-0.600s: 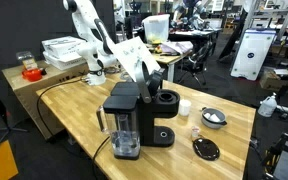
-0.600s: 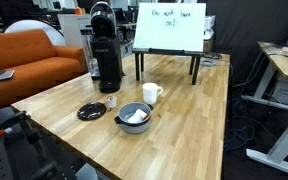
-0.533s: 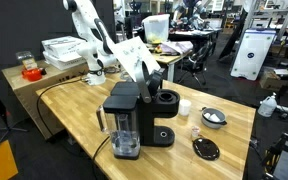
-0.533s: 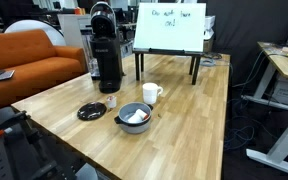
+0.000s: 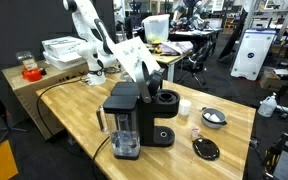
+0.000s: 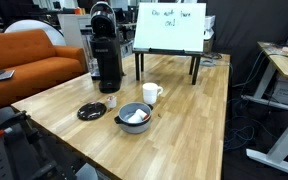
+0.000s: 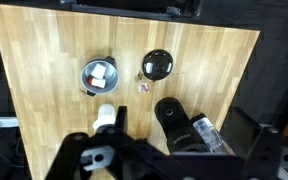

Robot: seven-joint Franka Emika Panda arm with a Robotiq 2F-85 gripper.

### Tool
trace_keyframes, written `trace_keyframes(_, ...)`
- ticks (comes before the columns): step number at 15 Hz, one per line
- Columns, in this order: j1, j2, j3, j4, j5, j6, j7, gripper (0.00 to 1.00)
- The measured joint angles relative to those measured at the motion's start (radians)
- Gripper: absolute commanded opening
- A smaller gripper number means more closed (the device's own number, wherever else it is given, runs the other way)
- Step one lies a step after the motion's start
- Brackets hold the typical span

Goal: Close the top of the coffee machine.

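Observation:
The black coffee machine [image 5: 134,112] stands mid-table with its clear water tank [image 5: 124,142] in front and its round brew chamber [image 5: 166,100] uncovered. Its top [image 5: 150,86] stands raised behind the chamber. My gripper [image 5: 148,68] hangs high above the table; its fingers look spread and hold nothing. In the wrist view the machine [image 7: 179,125] lies below my gripper [image 7: 159,160], with dark finger shapes at the lower edge. In an exterior view the machine [image 6: 106,50] shows at the table's far left; the gripper is not visible there.
A white mug [image 5: 184,107], a metal bowl [image 5: 213,117], a round black dish [image 5: 206,149] and a small item [image 5: 196,132] lie beside the machine. A whiteboard sign [image 6: 170,27] stands at the table's far end. A spray bottle [image 5: 268,105] stands off the table edge.

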Motion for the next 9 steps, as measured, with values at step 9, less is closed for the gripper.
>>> trace_keyframes(9,0.036,0.115,0.031,0.013,0.094,0.081,0.044,1.00)
